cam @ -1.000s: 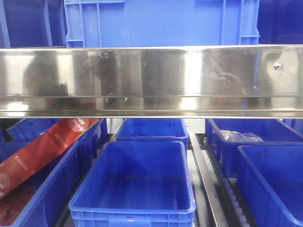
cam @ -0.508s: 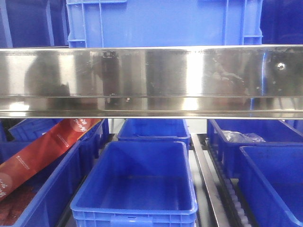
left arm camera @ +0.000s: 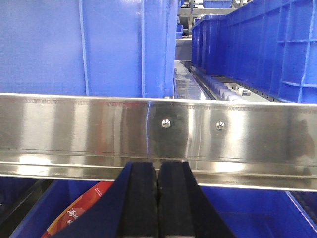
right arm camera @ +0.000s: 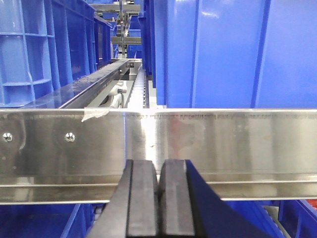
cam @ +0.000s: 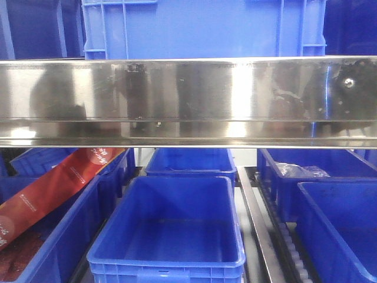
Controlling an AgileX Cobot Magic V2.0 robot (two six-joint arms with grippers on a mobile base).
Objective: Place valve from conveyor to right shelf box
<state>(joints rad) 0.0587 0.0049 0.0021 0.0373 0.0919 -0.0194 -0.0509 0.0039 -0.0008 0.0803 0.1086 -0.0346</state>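
Note:
The valve and the conveyor are out of view. In the left wrist view my left gripper (left arm camera: 158, 166) is shut, its black pads pressed together with nothing between them, facing a steel shelf rail (left arm camera: 74, 131). My right gripper (right arm camera: 159, 163) is likewise shut and empty, close in front of the same kind of rail (right arm camera: 247, 144). Below the rail in the front view stand blue shelf boxes: a middle one (cam: 168, 259) and a right one (cam: 341, 236), both looking empty inside.
A large blue crate (cam: 200, 29) sits on the upper shelf behind the rail (cam: 188, 97). A left box holds a red packet (cam: 56, 183). Behind the right box, another blue box holds a clear plastic bag (cam: 297, 171). A roller track (cam: 259, 230) runs between the middle and right boxes.
The front view has shifted slightly, so the boxes sit a few pixels further right. A dark reflection has grown round the screw at the rail's right end.

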